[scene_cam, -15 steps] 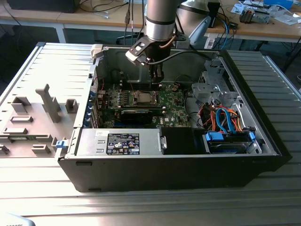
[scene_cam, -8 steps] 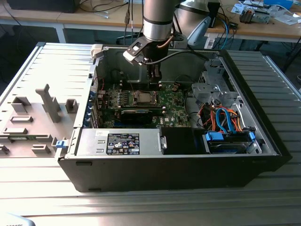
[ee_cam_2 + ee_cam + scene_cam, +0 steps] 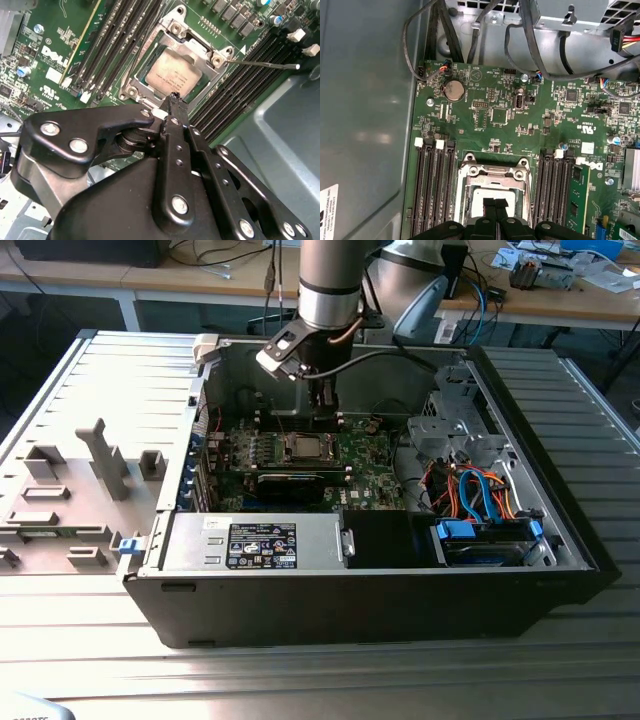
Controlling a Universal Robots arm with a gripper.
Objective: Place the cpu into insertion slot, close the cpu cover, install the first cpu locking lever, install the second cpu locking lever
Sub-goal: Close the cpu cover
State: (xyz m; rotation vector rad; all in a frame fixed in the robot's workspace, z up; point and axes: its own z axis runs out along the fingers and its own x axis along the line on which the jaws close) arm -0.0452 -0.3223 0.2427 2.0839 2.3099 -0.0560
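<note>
I have the arm reaching down into the open case (image 3: 400, 610), which lies on the ribbed metal counter (image 3: 300, 680). In the exterior view the hand (image 3: 322, 415) hangs just over the green board (image 3: 370, 465), right by the socket.

In both wrist views the two black fingers (image 3: 490, 204) are pressed together, and I see nothing pinched between them. In the second wrist view the tip of the hand (image 3: 174, 96) sits at the edge of the socket, just beside the chip. I cannot tell whether it touches the metal there.

The cpu (image 3: 172, 75) lies flat in the slot (image 3: 144, 70), its pale metal top facing up. The cover (image 3: 192, 47) looks folded down around it, with the chip showing through its square window. In the first wrist view the cover (image 3: 492, 172) shows as a silver frame between the two banks of memory slots (image 3: 435, 190), with the fingertips over its window.

A thin metal lever (image 3: 265, 63) juts out from one corner of the socket and runs over the neighbouring memory slots. I cannot tell whether it is latched.
</note>
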